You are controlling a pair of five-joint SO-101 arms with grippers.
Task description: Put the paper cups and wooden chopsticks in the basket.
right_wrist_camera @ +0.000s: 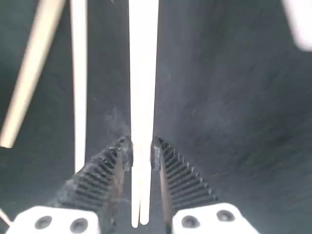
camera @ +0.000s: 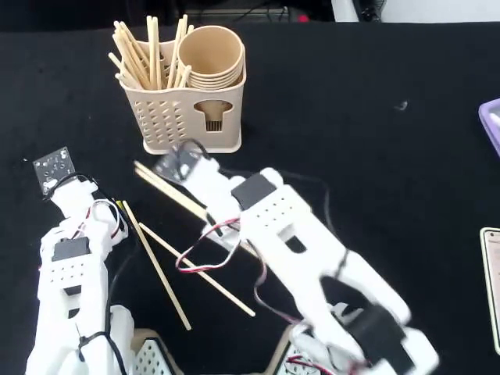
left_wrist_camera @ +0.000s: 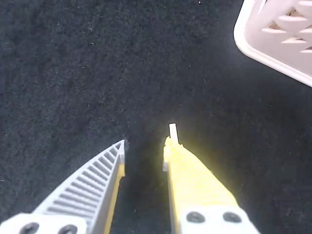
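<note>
While left gripper [left_wrist_camera: 145,144] hangs open over the table [left_wrist_camera: 73,58], loose chopsticks [camera: 156,266] lie beside it. Right gripper [right_wrist_camera: 141,145] pinches a pair [right_wrist_camera: 143,73] near the basket [camera: 183,117]; it should grip firmly, lift above the rim, then tip ends down.

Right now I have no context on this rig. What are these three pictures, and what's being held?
Two small white robot arms sit side by side at a black table. The high view comes from a fixed camera looking down on it. The other two views come from a camera on each arm's wrist, looking along its gripper. A basket holds stacked paper cups and a bunch of chopsticks. Two loose chopsticks lie on the table. The right gripper is closed on a pair of chopsticks. The left gripper is open and holds nothing, near a corner of the basket.
</note>
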